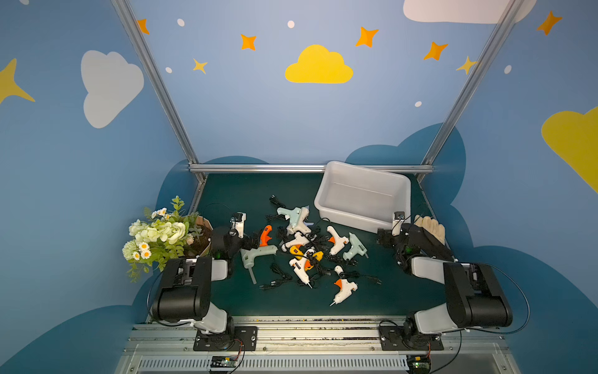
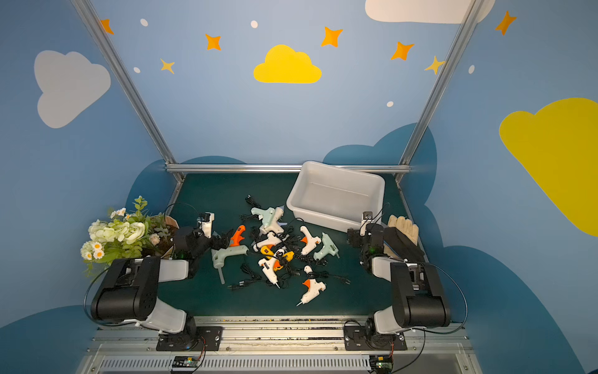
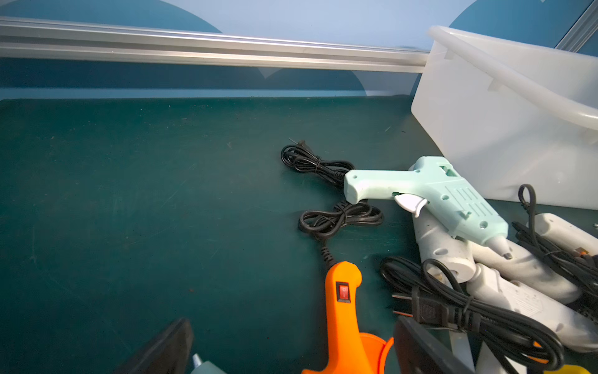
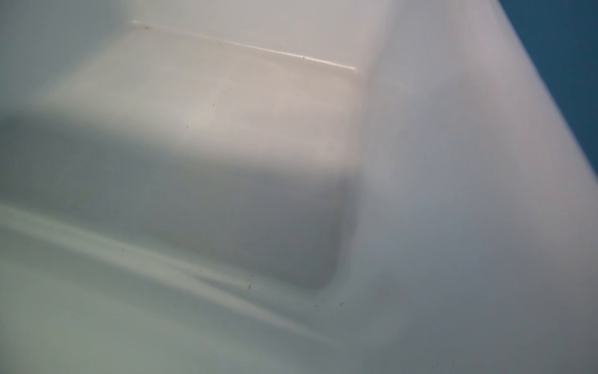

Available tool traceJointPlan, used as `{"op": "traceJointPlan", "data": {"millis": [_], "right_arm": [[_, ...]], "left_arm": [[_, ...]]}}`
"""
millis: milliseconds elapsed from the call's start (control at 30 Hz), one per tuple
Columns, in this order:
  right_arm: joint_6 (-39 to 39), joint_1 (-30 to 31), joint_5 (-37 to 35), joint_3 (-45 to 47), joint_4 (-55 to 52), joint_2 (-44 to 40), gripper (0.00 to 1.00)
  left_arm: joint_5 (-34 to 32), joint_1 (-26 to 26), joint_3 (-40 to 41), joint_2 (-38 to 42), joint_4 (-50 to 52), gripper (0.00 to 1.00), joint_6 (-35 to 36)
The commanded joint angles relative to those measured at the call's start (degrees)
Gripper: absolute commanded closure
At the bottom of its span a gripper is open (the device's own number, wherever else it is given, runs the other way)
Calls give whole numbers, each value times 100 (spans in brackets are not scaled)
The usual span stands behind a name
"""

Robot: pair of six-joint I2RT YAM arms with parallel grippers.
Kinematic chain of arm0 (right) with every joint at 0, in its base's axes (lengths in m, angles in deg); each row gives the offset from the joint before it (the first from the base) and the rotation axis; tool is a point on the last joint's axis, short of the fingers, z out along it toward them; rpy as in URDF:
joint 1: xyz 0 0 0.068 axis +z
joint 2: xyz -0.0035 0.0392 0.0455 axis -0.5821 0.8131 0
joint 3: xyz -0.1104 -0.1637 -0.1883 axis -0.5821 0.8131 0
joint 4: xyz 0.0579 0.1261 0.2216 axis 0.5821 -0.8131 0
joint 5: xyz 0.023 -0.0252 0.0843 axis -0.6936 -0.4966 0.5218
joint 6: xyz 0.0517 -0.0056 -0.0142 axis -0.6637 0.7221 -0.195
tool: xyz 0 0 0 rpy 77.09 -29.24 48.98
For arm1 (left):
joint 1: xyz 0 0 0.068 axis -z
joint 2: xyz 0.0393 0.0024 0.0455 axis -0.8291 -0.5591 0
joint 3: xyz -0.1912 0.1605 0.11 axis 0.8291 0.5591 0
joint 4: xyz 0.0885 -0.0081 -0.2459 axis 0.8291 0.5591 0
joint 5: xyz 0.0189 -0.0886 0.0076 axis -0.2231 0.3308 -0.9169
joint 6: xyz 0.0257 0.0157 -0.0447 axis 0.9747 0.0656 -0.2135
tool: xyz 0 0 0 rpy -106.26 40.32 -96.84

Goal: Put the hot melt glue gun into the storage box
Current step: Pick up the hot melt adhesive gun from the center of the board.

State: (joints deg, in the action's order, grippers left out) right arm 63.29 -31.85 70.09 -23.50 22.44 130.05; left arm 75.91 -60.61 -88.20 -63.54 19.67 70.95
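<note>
A heap of glue guns [image 1: 304, 249] lies mid-table, with black cords [image 1: 318, 241] knotted through them. The storage box [image 1: 359, 197] sits empty at the far right. The left gripper [image 3: 293, 320] has its jaws spread wide either side of an orange glue gun [image 3: 343, 311], not yet closed. The right gripper [image 1: 384, 235], also spread wide, waits at the box's near corner with nothing seen in it. Likely trouble: the orange gun's cord drags neighbours along, or snags the box rim.

The storage box [image 4: 226, 162] fills the right wrist view, blurred throughout.
</note>
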Motion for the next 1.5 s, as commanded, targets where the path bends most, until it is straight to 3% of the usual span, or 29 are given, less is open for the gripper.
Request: {"op": "traceJointPlan", "data": {"millis": [0,933,1400,1467], "right_arm": [[-62,-19,-51,-65,162,-34,1],[-81,-12,-74,-82,156,-54,2],[-642,-17,-1143,-688,-2107,-1199,2],[-746,-9,-1248,-716,-2377,-1451,2]], "left_arm": [[81,-12,39,22,-106,0,57],[81,-14,37,20,-108,0,57],[-167,135,156,395,-53,0,128],[-57,163,13,672,348,0,174]]}}
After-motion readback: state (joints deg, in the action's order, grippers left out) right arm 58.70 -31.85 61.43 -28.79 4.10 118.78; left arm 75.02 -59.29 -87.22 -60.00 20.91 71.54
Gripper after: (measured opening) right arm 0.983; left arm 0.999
